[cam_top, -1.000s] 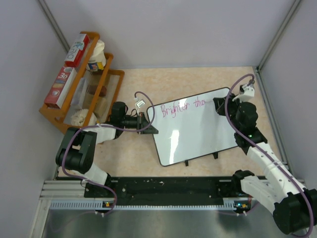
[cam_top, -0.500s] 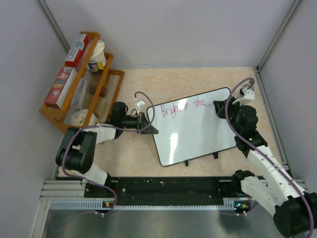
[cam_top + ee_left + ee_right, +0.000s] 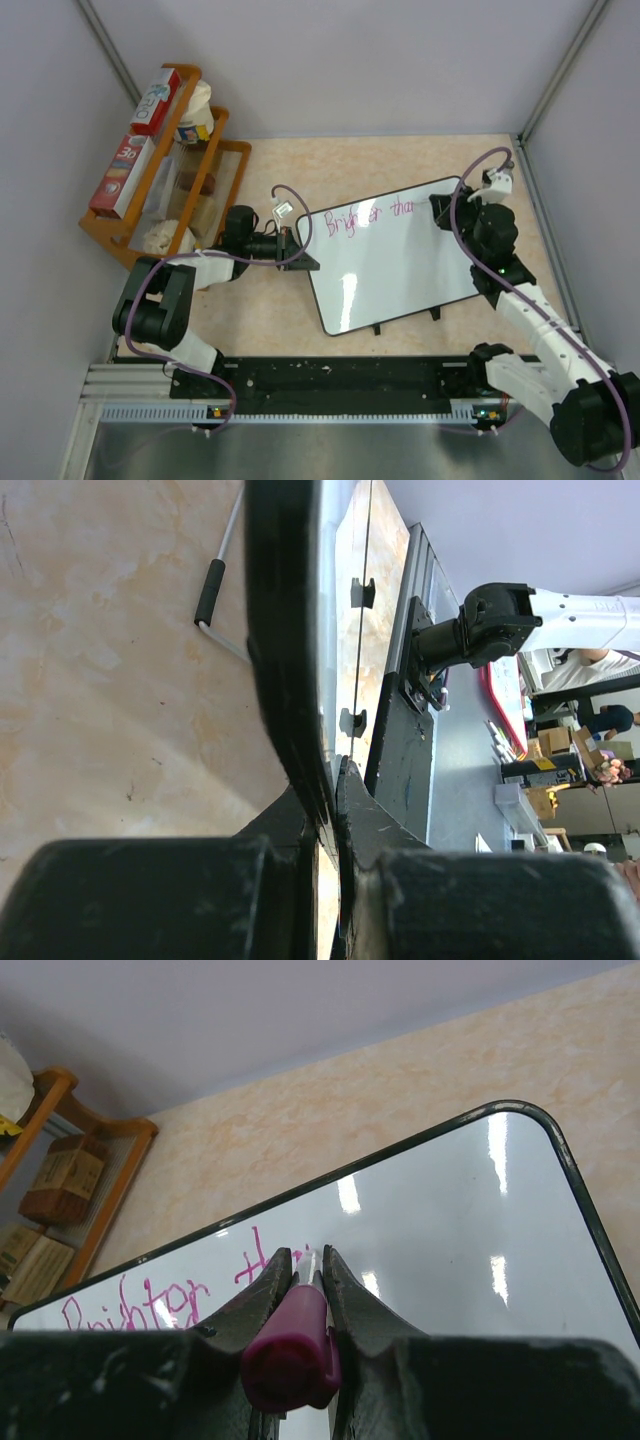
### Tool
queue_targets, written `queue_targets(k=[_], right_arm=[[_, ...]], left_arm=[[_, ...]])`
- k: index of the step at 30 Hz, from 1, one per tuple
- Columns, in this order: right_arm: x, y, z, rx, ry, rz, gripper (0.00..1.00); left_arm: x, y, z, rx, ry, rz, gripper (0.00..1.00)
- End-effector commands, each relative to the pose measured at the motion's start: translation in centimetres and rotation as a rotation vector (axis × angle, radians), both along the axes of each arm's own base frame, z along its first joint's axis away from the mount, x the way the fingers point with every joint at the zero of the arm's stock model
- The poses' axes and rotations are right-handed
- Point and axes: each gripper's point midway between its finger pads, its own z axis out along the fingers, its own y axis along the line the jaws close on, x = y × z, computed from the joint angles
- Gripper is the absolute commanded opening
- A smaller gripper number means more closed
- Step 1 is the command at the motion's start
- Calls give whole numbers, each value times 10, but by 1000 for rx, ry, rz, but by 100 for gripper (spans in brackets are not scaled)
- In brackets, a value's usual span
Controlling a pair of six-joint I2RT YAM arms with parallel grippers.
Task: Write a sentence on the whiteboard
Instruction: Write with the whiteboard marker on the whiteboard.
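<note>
Your left claw (image 3: 298, 247) is clenched on the left edge of the whiteboard (image 3: 400, 270) standing on the counter (image 3: 300, 165); your right claw (image 3: 306, 1260) grasps a pink marker (image 3: 293, 1345), its tip by the end of the sentence (image 3: 368, 213).

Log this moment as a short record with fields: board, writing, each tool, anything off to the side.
board: whiteboard standing up on the table, turned at an angle
writing: sentence in pink, one line along the top edge, begins "Brighter", then "th"; the rest is unclear
left tool: left tool shut on the whiteboard's left edge
right tool: right tool shut on a pink marker, tip pointing at the end of the writing
side: wooden rack with boxes, far left
</note>
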Motion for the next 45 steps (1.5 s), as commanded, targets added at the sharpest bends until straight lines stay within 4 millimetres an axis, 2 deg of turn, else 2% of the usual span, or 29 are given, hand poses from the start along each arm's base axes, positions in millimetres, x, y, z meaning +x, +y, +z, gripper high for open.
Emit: queue_targets(k=[1, 10, 26, 36, 40, 45], right_arm=[[10, -12, 20, -10, -45, -51, 0], [9, -17, 14, -16, -29, -63, 0], [-9, -15, -12, -5, 20, -28, 0], [-20, -16, -21, 8, 30, -25, 0], [-22, -17, -7, 19, 1, -32, 0], [-34, -20, 27, 57, -84, -35, 0]], left_arm=[[2, -1, -26, 67, -178, -13, 0], [3, -1, -27, 70, -177, -10, 0], [3, -1, -27, 71, -177, -9, 0], [2, -1, -26, 71, -179, -9, 0], [3, -1, -26, 71, -180, -8, 0], [2, -1, -26, 71, -180, -8, 0]])
